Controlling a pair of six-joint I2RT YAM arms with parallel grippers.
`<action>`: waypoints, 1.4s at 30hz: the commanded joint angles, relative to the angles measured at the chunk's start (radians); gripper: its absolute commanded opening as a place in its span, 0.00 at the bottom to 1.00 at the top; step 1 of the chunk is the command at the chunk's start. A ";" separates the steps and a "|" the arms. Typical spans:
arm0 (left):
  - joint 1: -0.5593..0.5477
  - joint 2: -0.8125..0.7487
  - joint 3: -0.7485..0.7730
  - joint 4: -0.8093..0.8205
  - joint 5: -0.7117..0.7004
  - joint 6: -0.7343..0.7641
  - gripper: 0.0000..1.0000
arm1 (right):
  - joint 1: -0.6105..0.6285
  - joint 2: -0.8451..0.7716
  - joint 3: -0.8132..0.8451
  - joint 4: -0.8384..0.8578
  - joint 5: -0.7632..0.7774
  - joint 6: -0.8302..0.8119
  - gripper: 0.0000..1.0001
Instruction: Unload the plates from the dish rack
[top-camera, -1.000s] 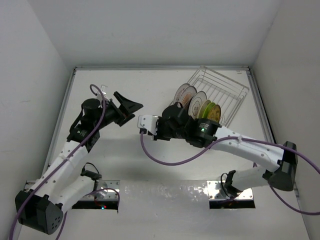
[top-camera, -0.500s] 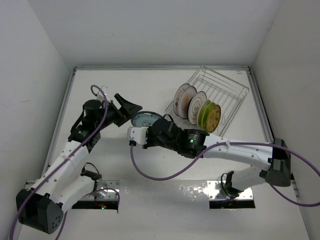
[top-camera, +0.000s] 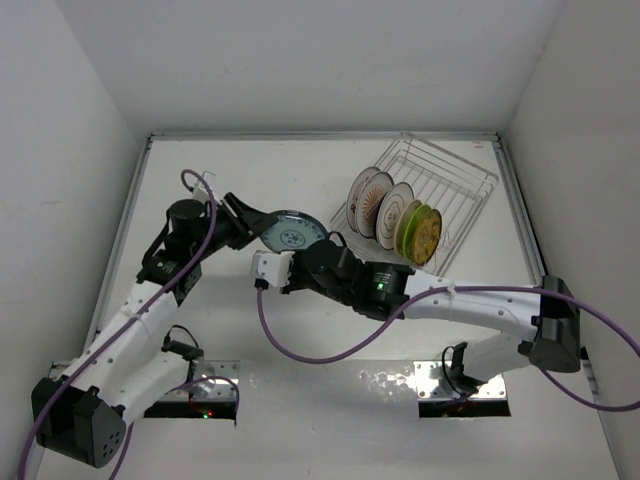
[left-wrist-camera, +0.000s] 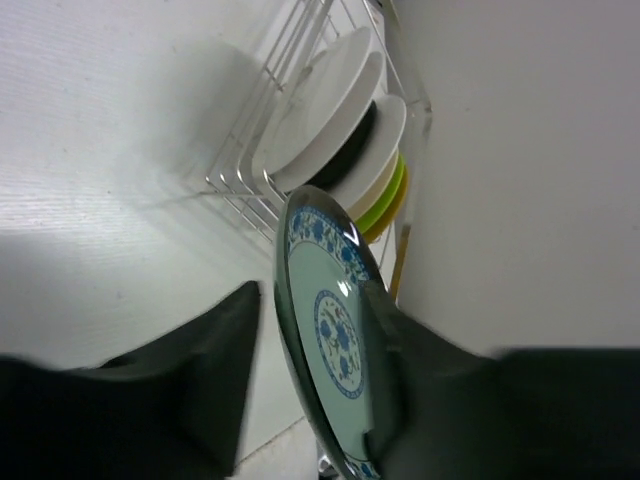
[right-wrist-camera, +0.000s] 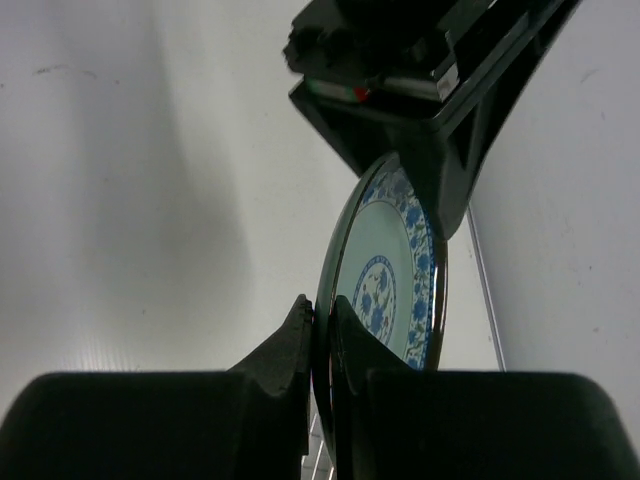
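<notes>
A teal patterned plate (top-camera: 290, 232) (left-wrist-camera: 335, 340) (right-wrist-camera: 395, 275) is held on edge above the table, left of the dish rack (top-camera: 462, 190) (left-wrist-camera: 250, 180). My right gripper (top-camera: 299, 252) (right-wrist-camera: 320, 305) is shut on its lower rim. My left gripper (top-camera: 262, 228) (left-wrist-camera: 313, 292) straddles the opposite rim. One finger lies against the patterned face; the other finger (left-wrist-camera: 205, 380) stands a small gap off the back. In the rack stand white plates with orange patterns (top-camera: 370, 195), a lime green plate (top-camera: 410, 225) and a tan plate (top-camera: 428, 232).
The rack sits at the table's back right, near the right wall. The right arm (top-camera: 470, 300) stretches across the middle of the table, with its purple cable (top-camera: 300, 335) hanging below it. White walls close the table on three sides.
The right arm has carried the teal plate leftward from the rack to the left gripper. The left jaws, wide a moment ago, have narrowed around the plate's rim.
</notes>
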 joint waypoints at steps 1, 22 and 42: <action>-0.018 -0.002 -0.019 0.112 0.045 -0.036 0.35 | 0.007 0.009 -0.001 0.145 0.002 -0.010 0.00; 0.011 0.344 -0.056 0.317 -0.564 0.049 0.00 | -0.242 -0.165 -0.042 -0.191 0.417 0.759 0.99; 0.126 1.053 0.408 0.339 -0.497 0.073 0.62 | -0.821 -0.252 -0.055 -0.470 0.184 1.047 0.99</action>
